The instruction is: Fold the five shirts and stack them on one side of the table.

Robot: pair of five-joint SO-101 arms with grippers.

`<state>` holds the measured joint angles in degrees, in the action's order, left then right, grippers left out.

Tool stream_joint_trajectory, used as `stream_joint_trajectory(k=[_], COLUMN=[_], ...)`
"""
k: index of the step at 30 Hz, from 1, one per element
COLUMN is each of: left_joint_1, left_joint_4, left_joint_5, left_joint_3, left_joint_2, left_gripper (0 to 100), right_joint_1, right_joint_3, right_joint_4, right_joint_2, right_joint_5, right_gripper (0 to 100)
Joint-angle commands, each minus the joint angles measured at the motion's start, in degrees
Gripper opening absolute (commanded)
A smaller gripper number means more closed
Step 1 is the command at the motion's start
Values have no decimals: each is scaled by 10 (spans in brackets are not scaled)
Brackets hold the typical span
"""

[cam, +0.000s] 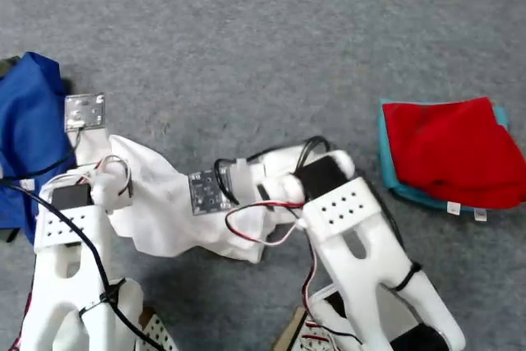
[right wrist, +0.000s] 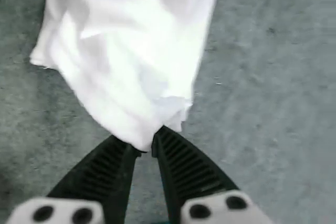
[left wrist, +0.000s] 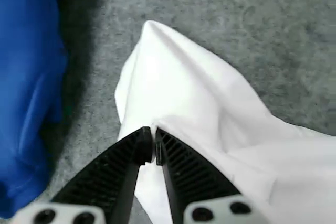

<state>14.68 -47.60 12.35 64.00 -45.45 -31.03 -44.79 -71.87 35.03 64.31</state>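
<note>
White shirt (cam: 164, 207), seemingly soft, light and limp, lies crumpled between left gripper (left wrist: 153, 148) and right gripper (right wrist: 146, 148), each pinched shut on its edge; corners look the surest hold.

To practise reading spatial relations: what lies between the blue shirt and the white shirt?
A bare strip of grey table, seen in the left wrist view, separates the blue shirt from the white shirt; they lie apart.
</note>
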Motion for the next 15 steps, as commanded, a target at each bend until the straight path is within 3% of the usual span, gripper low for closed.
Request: stream_joint_trajectory(k=[1, 8, 15], left_joint_1=[19, 19, 19], left_joint_4=[40, 113, 116], left_joint_5=[1, 1, 1], left_joint_3=[28, 99, 99], left_joint_2=[2, 1, 3], left_gripper=[18, 18, 18], right_joint_1=[-7, 52, 114], right_joint_3=[-35, -58, -95], right_joint_4=[20, 42, 45], right_joint_2=[18, 18, 29], right_joint_5=[-6, 43, 85], right_gripper=[4, 7, 139])
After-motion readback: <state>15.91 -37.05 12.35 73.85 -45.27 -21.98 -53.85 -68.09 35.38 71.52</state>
